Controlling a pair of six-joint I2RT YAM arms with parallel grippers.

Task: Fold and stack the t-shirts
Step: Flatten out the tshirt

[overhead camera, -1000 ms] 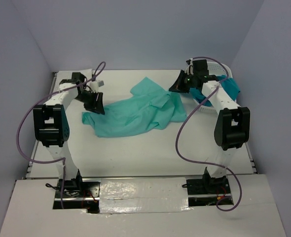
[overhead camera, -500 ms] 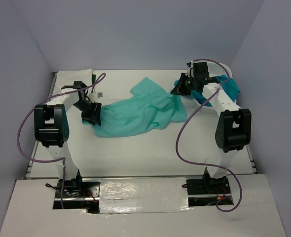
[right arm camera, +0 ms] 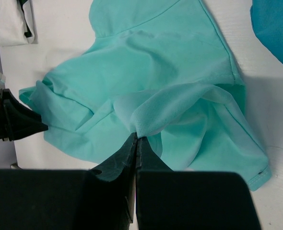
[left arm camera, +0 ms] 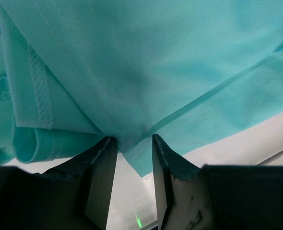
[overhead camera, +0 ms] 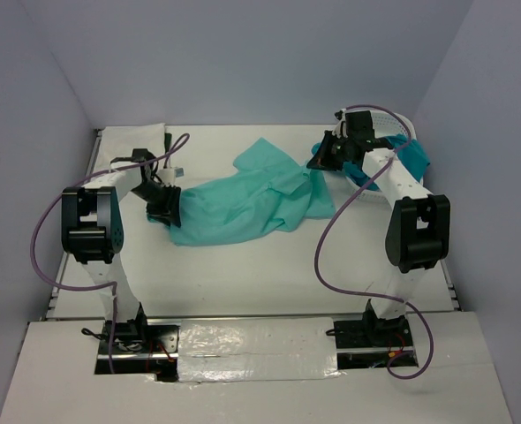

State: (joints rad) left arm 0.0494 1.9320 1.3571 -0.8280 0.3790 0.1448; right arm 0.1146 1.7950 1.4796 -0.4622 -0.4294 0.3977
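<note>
A pale mint t-shirt (overhead camera: 243, 199) lies crumpled across the middle of the table. My left gripper (overhead camera: 165, 210) is low at its left edge. In the left wrist view it (left arm camera: 130, 139) is open, with a corner of the mint cloth (left arm camera: 146, 72) between the fingertips. My right gripper (overhead camera: 318, 159) is at the shirt's right side, shut on a raised fold of it (right arm camera: 135, 135). A teal t-shirt (overhead camera: 415, 157) hangs in the basket at the back right. A white t-shirt (overhead camera: 132, 137) lies folded at the back left.
The white lattice laundry basket (overhead camera: 393, 115) stands at the back right corner, close behind my right arm. The teal cloth (right arm camera: 276, 24) shows at the top right of the right wrist view, the white tee (right arm camera: 7, 21) at its top left.
My left gripper has come down and forward onto the mint shirt's left corner. The right gripper has shifted slightly forward with its fold still held.
</note>
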